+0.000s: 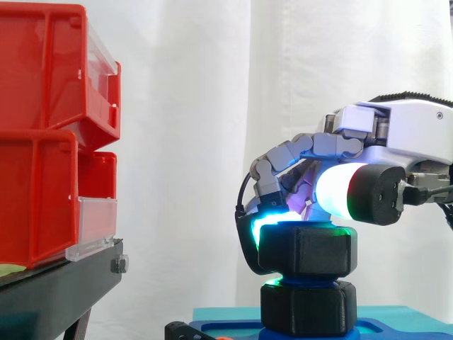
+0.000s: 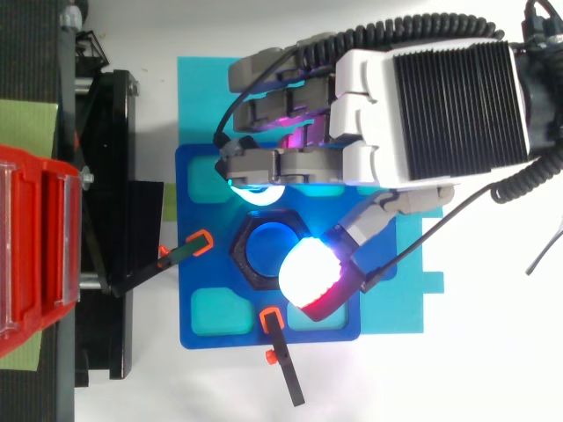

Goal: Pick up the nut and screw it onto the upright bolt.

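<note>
A black hexagonal nut (image 1: 306, 249) sits on top of the upright blue bolt (image 2: 271, 245), whose blue shaft (image 1: 301, 285) shows just beneath it. A second black hexagonal piece (image 1: 308, 309) lies lower down at the bolt's foot. My hand (image 1: 396, 134) reaches in from the right and curls over the nut. A cyan-glowing fingertip (image 1: 263, 212) presses on the nut's far side, and the thick white and black thumb pad (image 2: 310, 274) hovers above its near rim. From above, the nut (image 2: 250, 255) rings the bolt's blue end.
The bolt stands in a blue base plate (image 2: 204, 327) on a teal mat (image 2: 202, 88). Two black clamps with orange tips (image 2: 189, 251) (image 2: 280, 359) hold the plate. Red bins (image 1: 49, 142) on a black stand (image 1: 56, 290) rise to the left.
</note>
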